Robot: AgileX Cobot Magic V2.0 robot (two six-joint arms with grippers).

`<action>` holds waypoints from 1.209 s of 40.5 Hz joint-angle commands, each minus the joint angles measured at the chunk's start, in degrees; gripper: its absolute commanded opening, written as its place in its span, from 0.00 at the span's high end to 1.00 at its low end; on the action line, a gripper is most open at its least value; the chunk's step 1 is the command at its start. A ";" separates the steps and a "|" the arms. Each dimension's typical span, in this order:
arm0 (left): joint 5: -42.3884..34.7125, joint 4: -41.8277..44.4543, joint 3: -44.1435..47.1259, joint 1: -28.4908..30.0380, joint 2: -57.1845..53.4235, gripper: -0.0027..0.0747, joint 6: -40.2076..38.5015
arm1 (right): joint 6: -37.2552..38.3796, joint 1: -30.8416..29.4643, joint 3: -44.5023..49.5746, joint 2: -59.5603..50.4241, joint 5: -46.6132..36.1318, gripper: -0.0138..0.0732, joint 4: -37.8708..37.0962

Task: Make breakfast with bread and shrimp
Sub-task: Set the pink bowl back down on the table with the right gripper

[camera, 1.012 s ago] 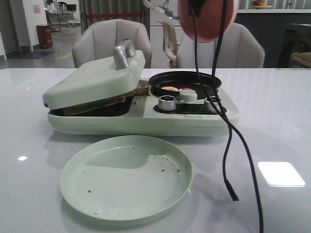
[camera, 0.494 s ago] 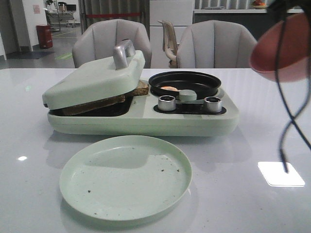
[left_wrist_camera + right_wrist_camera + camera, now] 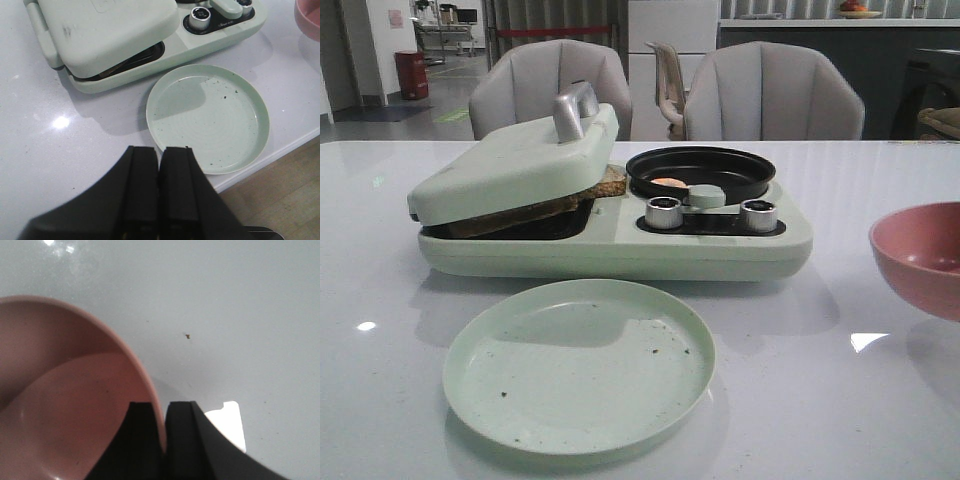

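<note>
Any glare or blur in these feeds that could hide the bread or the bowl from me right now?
Front view: sharp; small glare patches on the table, none on the bread, which sits shadowed under the lid. Left wrist view: one bright spot on the table, plate clear. Right wrist view: bowl soft and very close, a reflection beside the right end effector.

No text, label or number is legible anywhere.

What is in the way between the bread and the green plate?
The bread is tucked inside the breakfast maker, and the lid rests tilted on top of it. That lid covers most of it. The green plate sits in front with nothing else between them.
</note>
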 commanded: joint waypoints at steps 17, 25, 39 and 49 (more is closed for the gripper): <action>-3.97 -0.42 -1.83 -0.47 -0.33 0.82 -0.40 | -0.69 -0.33 -0.49 2.89 -5.87 0.39 -1.65; -3.97 -0.64 -1.83 -0.47 -0.33 0.82 -0.40 | -0.69 -0.16 -1.40 -1.55 -3.73 0.37 -2.09; -3.97 -0.84 -1.83 -0.47 -0.33 0.82 -0.40 | -6.85 8.70 -1.40 -21.66 5.04 0.37 -2.09; -3.89 -0.84 -1.83 -0.47 -0.33 0.82 -0.40 | -7.13 14.36 1.03 -36.35 16.97 0.37 -2.09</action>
